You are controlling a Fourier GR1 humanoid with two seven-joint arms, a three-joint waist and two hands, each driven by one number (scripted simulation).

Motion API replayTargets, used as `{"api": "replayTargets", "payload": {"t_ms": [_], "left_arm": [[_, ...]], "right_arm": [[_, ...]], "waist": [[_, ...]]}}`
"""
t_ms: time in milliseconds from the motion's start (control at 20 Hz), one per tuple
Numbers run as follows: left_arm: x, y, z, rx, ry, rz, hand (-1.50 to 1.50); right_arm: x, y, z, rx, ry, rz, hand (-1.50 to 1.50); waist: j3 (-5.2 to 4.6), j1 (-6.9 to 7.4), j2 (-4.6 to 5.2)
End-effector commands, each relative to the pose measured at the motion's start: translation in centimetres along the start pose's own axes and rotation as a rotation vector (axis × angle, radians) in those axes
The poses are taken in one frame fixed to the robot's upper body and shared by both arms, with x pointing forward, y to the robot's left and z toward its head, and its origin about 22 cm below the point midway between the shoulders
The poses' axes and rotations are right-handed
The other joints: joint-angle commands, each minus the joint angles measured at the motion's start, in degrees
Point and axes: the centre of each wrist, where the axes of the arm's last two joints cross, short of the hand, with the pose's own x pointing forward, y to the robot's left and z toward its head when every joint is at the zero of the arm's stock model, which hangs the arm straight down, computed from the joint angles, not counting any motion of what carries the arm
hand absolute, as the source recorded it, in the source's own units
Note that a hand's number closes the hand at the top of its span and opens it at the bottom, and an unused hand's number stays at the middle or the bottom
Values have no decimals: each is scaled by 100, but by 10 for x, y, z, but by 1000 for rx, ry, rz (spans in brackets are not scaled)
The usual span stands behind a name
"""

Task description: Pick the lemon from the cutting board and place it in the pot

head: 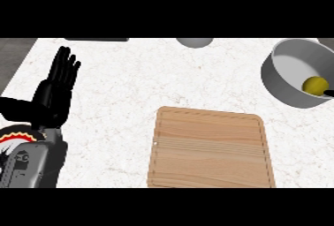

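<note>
The yellow lemon (315, 84) lies inside the grey pot (282, 66) at the counter's far right, against the pot's right side. The wooden cutting board (209, 148) in the middle has nothing on it. A small black sliver of my right hand (329, 92) shows at the view's right edge, just beside the lemon; the rest of that hand is out of view. My left hand (55, 88) rests open at the left side, fingers straight and pointing up, far from the board and the pot.
A grey rounded object (194, 42) is cut off by the top edge, and a dark flat object (96, 39) lies at the top left. White marbled counter (130, 88) stretches between the left hand and the board.
</note>
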Motion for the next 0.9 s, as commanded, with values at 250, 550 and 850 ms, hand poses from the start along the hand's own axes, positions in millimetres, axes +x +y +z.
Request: {"api": "replayTargets", "payload": {"t_ms": [250, 550, 850], "left_arm": [[4, 14, 1, -3, -15, -5, 0], [-3, 23, 2, -18, -15, 7, 0], [-5, -2, 3, -11, -8, -9, 0]], "right_arm": [[-4, -45, 4, -176, 87, -357, -150], [-26, -70, 30, -280, 62, -416, -150], [-39, -102, 53, -349, 55, -504, -150]], "waist": [[2, 17, 5], [8, 20, 31], [23, 21, 46]]}}
